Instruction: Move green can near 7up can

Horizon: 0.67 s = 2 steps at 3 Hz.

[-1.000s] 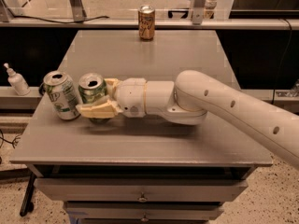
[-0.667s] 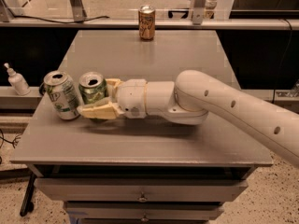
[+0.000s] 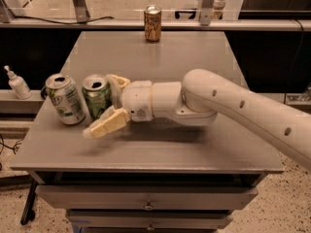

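The green can stands upright on the grey table at its left side, right beside the 7up can, which has a white and green label. My gripper reaches in from the right and straddles the green can. The far finger is behind the can. The near finger is splayed out in front, apart from it. The jaws are open and the can rests on the table.
A brown-gold can stands at the table's far edge. A white pump bottle sits on a ledge left of the table. My arm lies across the table's right half. Drawers are below the front edge.
The near finger has swung away from the green can, so the jaws have opened. The cans and the arm have stayed in place.
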### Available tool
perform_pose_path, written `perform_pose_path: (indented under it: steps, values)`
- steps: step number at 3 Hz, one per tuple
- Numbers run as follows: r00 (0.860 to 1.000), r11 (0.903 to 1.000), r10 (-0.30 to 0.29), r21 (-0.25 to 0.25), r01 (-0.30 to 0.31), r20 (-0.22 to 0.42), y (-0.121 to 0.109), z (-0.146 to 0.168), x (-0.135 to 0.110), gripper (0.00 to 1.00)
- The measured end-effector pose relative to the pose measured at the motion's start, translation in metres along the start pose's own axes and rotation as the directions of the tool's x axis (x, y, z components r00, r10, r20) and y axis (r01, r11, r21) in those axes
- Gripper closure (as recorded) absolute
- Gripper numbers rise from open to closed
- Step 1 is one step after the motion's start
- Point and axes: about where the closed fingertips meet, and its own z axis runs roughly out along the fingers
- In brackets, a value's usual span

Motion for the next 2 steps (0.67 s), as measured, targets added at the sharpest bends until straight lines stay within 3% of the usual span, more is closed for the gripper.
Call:
perform_pose_path:
  steps: [1, 2]
  values:
    - [1.0, 1.0, -0.005, -0.003, 0.005, -0.005, -0.007, -0.017, -0.01, 0.0]
    - [0.999, 0.9998, -0.021, 0.002, 0.021, -0.028, -0.021, -0.057, -0.028, 0.0]
